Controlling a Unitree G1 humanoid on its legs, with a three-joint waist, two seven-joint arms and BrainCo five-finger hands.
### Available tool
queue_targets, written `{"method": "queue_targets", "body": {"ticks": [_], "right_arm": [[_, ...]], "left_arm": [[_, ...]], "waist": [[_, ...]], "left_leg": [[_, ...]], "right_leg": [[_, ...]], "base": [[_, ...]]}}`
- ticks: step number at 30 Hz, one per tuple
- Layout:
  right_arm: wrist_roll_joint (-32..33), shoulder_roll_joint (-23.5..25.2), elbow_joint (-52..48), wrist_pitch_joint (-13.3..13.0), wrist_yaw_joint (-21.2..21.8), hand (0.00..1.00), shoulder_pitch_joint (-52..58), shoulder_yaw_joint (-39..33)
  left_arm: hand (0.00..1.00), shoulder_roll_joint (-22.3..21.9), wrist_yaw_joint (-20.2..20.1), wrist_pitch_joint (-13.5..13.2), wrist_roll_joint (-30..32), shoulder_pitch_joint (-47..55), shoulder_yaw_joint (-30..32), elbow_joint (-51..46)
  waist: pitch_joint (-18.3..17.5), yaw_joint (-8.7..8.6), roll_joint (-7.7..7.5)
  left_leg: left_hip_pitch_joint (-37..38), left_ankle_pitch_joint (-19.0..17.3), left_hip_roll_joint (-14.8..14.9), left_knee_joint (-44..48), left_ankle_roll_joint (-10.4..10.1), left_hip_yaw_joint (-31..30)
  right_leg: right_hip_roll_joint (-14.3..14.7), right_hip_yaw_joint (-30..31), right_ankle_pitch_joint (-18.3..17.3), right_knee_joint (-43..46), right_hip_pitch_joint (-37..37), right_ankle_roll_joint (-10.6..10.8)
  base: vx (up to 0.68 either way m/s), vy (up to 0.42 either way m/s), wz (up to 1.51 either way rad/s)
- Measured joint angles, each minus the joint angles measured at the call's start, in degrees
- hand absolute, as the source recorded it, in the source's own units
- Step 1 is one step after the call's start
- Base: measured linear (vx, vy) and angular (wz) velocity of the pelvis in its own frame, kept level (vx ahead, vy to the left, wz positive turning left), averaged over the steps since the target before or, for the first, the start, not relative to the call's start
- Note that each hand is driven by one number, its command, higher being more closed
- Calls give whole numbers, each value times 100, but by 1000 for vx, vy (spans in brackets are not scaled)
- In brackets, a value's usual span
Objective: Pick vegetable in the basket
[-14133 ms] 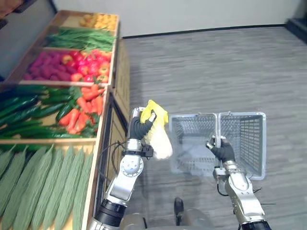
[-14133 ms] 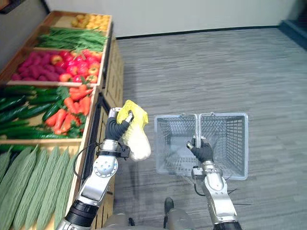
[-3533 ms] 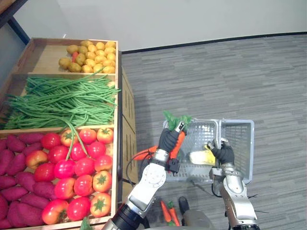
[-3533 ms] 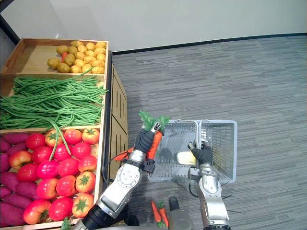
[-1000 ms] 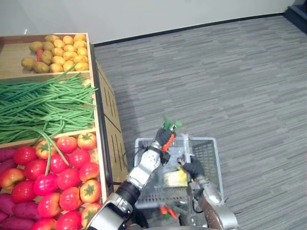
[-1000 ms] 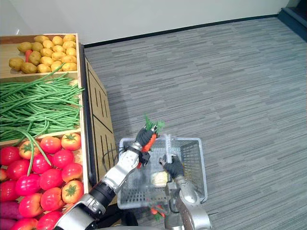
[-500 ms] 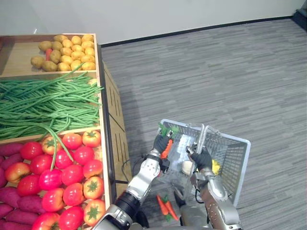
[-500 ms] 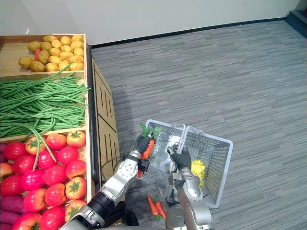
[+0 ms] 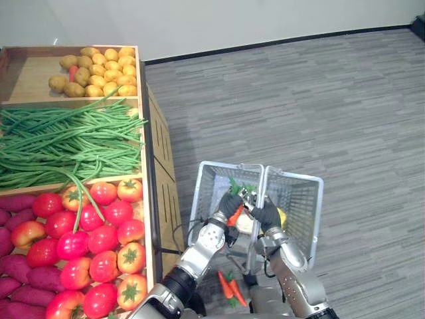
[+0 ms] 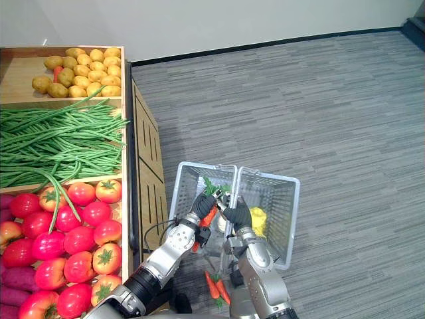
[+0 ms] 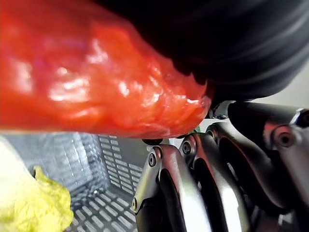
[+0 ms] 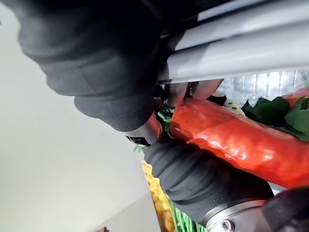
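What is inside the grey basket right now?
A pale yellow cabbage lies in the basket. The left hand holds a carrot over it; the right hand grips the handles. Both hands hide part of the basket's floor.

Item one, head pair: my left and right eye views sit side by side high above, facing steeply down. Both take in the wooden produce stand (image 9: 161, 166) on my left, the grey floor (image 9: 319, 100), the plastic basket (image 9: 307, 199), and my left hand (image 9: 230, 203) and right hand (image 9: 268, 216) meeting over it, shifted slightly sideways between the two. Item two, left wrist view: hard against the carrot (image 11: 91, 72) in my left hand, facing into the basket's mesh. Item three, right wrist view: equally close, along the handle (image 12: 241, 43) my right hand grips, sharing that carrot.
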Motion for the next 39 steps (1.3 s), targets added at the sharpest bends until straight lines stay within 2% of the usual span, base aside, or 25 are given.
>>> {"method": "queue_targets", "body": {"ticks": [5,16,22,25,31,33,39], "right_arm": [[39,-189,0,2,1,100,-287,229],[17,-161,-10,1,6,100,-318,280],[-421,-152,-103,2,23,100,-315,223],[-937,-73,-157,-3,20,100,-302,-165],[-1466,-133,-152,-2,2,100,-139,-1463],[-1489,-206,-160,-3,12,100,31,-1826],[-1650,-435,-416,-1,153,100,580,-2526]], "left_arm": [[0,118,67,9,1,-20,-11,11],[0,217,101,130,2,-25,-11,11],[0,284,95,168,1,-11,14,-50],[0,349,8,182,2,109,100,-345],[0,433,-605,89,3,825,212,-1547],[0,454,-724,49,-6,1023,519,-1908],[0,625,-939,-130,-181,1870,1457,-2759]], "waist": [[-5,17,-9],[-9,10,-14],[-10,9,-17],[-15,16,-19],[-29,71,-41],[-35,162,-42],[-186,266,-8]], "left_leg": [[-95,3,-15,70,-2,-115],[-148,4,-18,118,-2,-172],[-156,4,-19,118,-1,-186],[-155,7,-20,117,4,-197],[-86,7,-16,96,4,-244],[-87,6,-19,82,4,-247],[-76,6,-20,53,3,-342]], "right_leg": [[-18,-95,5,-4,-6,-8],[-22,-145,18,-3,-5,-27],[-17,-156,18,-4,-5,-27],[-9,-167,18,-4,4,-27],[-4,-198,17,-19,94,-25],[5,-203,13,-19,106,-20],[2,-336,-13,-20,149,15]], "base": [[-18,-7,11],[-18,-6,2],[-2,-1,1],[0,0,0],[-6,-3,3],[-41,-7,0],[-13,-10,8]]}}
